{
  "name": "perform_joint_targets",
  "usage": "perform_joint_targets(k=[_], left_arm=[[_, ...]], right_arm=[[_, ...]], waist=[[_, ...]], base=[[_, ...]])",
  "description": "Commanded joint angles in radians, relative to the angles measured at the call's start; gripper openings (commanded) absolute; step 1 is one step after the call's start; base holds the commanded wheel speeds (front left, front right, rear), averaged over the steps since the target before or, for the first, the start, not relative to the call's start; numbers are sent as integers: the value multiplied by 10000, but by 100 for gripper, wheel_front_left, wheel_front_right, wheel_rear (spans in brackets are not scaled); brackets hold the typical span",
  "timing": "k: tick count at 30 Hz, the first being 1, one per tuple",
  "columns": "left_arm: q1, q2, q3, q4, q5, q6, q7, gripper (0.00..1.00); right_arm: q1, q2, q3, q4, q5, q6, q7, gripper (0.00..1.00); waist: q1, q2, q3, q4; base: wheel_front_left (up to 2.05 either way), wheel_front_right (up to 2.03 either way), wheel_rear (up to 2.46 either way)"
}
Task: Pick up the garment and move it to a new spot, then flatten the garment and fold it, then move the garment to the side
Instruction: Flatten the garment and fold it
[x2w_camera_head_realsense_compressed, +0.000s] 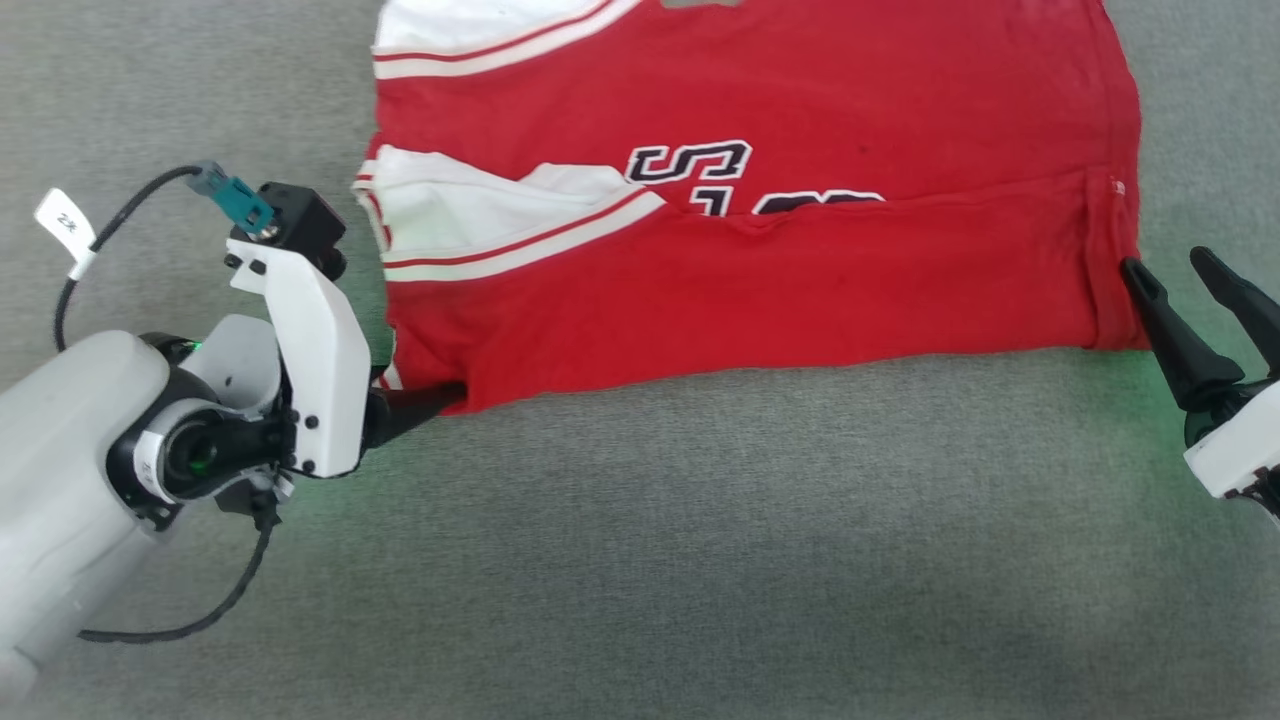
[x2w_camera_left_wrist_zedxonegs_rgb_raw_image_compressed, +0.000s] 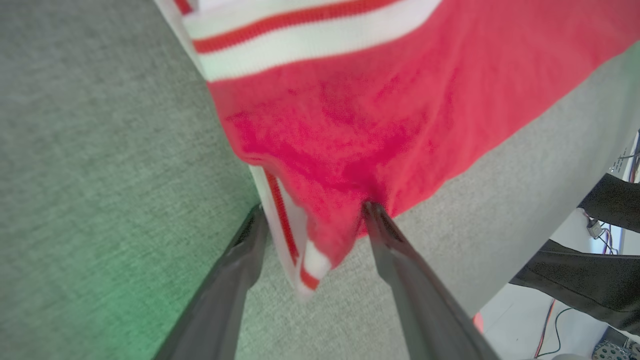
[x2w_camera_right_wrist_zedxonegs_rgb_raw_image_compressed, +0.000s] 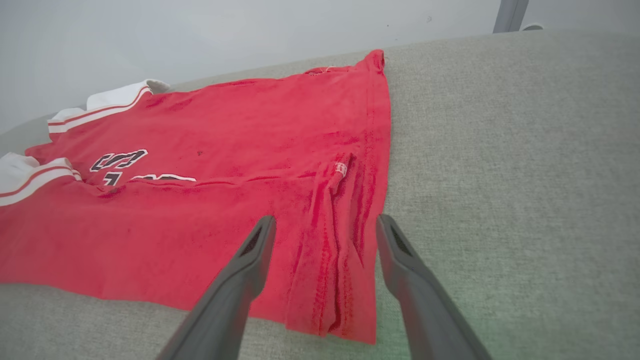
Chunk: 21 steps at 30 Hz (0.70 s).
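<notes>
The bright red soft-fabric garment with white sleeve panels and striped trim (x2w_camera_head_realsense_compressed: 750, 290) is seen spread across the far part of the grey felt-covered counter (x2w_camera_head_realsense_compressed: 640, 560). Its near portion is doubled up over the black-and-white lettering. At the near left corner the left pincer (x2w_camera_left_wrist_zedxonegs_rgb_raw_image_compressed: 314, 207) is held wide. The striped corner lies loose between the two dark fingers, one tip touches the cloth, and nothing is clamped yet. At the near right corner the right pincer (x2w_camera_right_wrist_zedxonegs_rgb_raw_image_compressed: 325, 219) is spread wide too, and the bunched hem is framed between its fingers, ungripped.

The risk from here: if only the top layer is caught on either side, the fold could be peeled open. If the sides are closed unevenly, the cloth may be dragged askew and the hem wrinkles deepened.

A green glow is cast on the counter near each pincer. Behind the counter a pale wall (x2w_camera_right_wrist_zedxonegs_rgb_raw_image_compressed: 250, 30) is seen, and past its edge, dark shapes (x2w_camera_left_wrist_zedxonegs_rgb_raw_image_compressed: 595, 280).
</notes>
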Motion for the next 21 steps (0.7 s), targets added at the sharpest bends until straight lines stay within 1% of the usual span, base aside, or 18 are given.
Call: perform_joint_targets(k=[1,2,6,8,11,13,17,19,21], left_arm=[[241,-260,-226,148,-12,-10,19,11],[229,-268,-216,189,-1,-35,-21,0],[262,-323,-192,260,-60,-176,-75,0],[267,-351,-157,263,-79,-211,-122,0],[294,-323,-90,198,-68,-257,-238,0],[307,-296,-83,133,3,-278,-317,0],[247,-416,-67,8,141,-307,-480,0],[198,-528,-44,-62,201,-338,-591,0],[159,-605,-57,-79,265,-370,-666,0]], right_arm=[[-105,20,2,-18,2,0,-92,100],[-95,-13,25,-19,-6,0,-97,100],[27,-356,364,-169,-216,0,148,100],[-14,-589,568,-254,-281,0,448,100],[-275,-1035,1152,-423,-383,0,1309,100],[-462,-1340,1642,-522,-221,0,2138,100],[-924,-1940,2243,-453,-32,-2,3712,100],[-1161,-2056,2289,-375,88,-2,4183,100],[-1412,-2163,2196,-157,-62,-5,4385,100]], waist=[[0,-1,133,-133],[0,-1,162,-168],[0,-1,200,-207],[0,-1,212,-197],[0,-1,245,-208],[0,-1,275,-175],[0,-1,375,-5],[0,-1,445,102],[0,-1,514,208]], base=[[0,0,0],[0,0,0],[0,0,0],[0,0,0],[0,0,0],[0,0,0],[0,0,0],[0,0,0],[0,0,0]])
